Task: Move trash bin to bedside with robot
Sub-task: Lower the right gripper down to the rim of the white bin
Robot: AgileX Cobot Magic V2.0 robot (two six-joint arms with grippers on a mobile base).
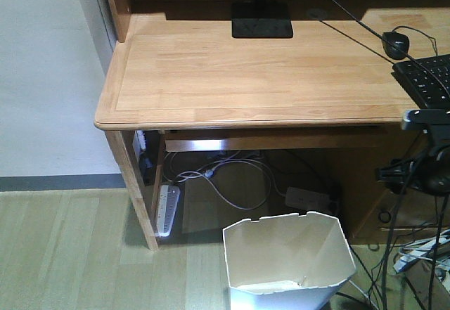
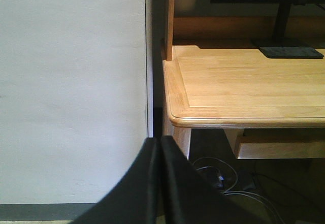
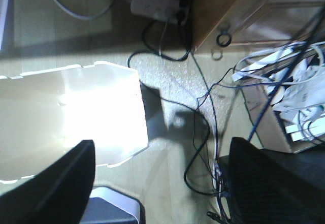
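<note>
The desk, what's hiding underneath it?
A white power strip by the desk leg, loose cables and a second power strip. The trash bin hides whatever lies right behind it.

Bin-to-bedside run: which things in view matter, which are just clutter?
Job: trash bin; right gripper, open still short of its rim; bedside, not in view.
Lying about: desk, keyboard, mouse, monitor stand, power strip, cables.

Light wooden desk (image 1: 239,78) with a flat black monitor base (image 1: 261,27), black keyboard (image 1: 427,78) and black mouse (image 1: 396,43) up top; white power strip (image 1: 167,209) and tangled cables (image 1: 211,174) underneath.
</note>
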